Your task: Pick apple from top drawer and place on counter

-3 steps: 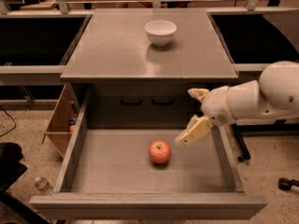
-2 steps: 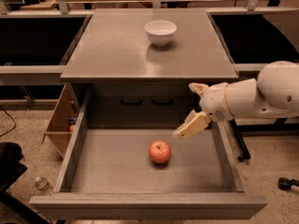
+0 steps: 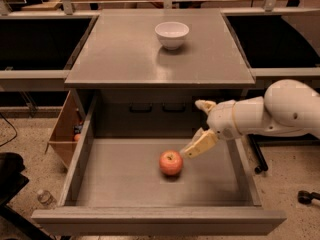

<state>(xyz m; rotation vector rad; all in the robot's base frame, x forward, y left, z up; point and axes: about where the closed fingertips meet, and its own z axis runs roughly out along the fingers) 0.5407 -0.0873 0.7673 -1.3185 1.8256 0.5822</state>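
Just one apple (image 3: 171,163) – one gripper (image 3: 195,130) beside it.

Pincer (image 3: 192,129) over top drawer (image 3: 120,179); arm (image 3: 285,109) cut off R edge.

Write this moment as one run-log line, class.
phase: reach | gripper: open, coming down into top drawer, close beside apple | apple: on drawer floor, not grasped | counter: holds white bowl

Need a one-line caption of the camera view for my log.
Gripper, jaws open, reaches into the top drawer beside the apple; white bowl sits on the counter.
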